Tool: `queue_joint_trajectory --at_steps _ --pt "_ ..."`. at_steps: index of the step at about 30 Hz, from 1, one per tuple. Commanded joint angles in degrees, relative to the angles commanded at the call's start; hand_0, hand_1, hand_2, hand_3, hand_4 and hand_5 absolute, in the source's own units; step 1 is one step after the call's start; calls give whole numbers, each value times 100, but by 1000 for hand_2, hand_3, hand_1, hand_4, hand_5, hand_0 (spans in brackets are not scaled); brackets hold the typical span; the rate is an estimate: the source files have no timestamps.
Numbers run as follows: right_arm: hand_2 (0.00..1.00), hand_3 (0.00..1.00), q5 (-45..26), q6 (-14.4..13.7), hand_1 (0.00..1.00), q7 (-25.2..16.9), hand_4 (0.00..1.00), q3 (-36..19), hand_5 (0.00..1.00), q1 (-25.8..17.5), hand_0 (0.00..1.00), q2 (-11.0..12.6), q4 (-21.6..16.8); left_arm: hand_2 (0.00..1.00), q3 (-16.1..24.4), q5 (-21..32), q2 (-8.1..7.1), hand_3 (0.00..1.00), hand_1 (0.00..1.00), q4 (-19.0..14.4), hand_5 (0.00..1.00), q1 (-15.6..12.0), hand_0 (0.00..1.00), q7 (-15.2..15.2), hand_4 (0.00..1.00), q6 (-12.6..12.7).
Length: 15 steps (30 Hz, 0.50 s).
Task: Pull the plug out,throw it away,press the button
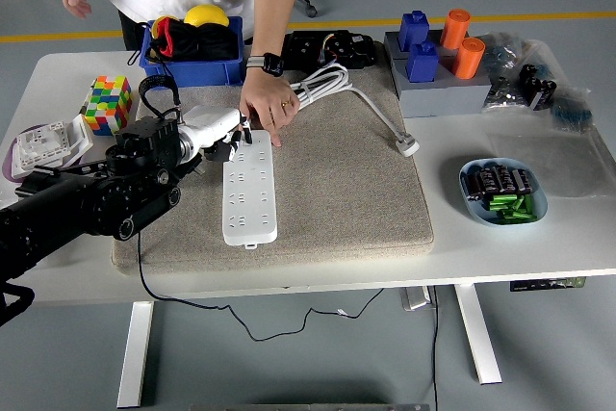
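A white power strip (pixel 250 190) lies lengthwise on the grey mat (pixel 337 190). My left hand (pixel 219 134), white-backed on a black arm, sits at the strip's far left corner and touches that end. A person's hand (pixel 266 108) with a black watch rests on the same far end. The white plug (pixel 409 146) lies loose on the mat's right edge. Its cable runs back to a white coil (pixel 322 82) near the person's hand. My right arm is out of the picture.
A blue bin (pixel 197 66) with a yellow ball stands behind my hand. A colour cube (pixel 108 103) and a white socket plate (pixel 43 141) lie at the left. Blue and orange blocks (pixel 438 50) on a grey base are at the back right, and a blue dish of batteries (pixel 502 192) at the right.
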State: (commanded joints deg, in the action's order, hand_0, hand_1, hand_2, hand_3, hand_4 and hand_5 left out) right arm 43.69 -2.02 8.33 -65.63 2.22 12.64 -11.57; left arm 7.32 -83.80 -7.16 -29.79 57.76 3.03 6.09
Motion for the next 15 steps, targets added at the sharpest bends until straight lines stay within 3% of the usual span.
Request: queue_joint_trajectory --at_steps 7,15 --pt "656 620 2 0 667 0 658 2 514 -7 750 -6 0 6 -7 33 -10 566 2 -29 2 -39 137 -13 7 8" --pt "656 619 18 -5 667 2 657 -39 516 -15 750 -4 2 6 401 -165 -100 565 2 -182 2 -53 136 -64 7 51"
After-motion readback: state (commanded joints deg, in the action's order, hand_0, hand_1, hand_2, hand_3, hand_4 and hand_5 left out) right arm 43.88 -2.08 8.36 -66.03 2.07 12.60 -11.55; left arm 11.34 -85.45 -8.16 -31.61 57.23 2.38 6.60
